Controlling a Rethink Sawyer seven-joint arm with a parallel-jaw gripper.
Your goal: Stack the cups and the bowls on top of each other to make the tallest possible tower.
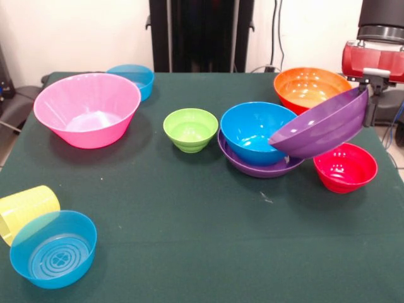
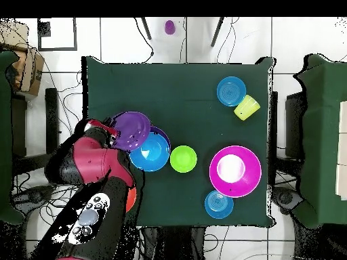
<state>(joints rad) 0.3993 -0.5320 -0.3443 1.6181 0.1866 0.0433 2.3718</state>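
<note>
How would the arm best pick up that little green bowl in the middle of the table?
Probably by its rim. The green bowl stands upright, open side up, apart from the blue bowl beside it. Coming straight down from above, one finger inside and one outside the thin wall should pinch it; the side facing the front camera has the most free room.

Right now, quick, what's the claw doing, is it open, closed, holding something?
Claw: closed on the rim of the tilted purple bowl, holding it raised over the blue bowl.
</note>
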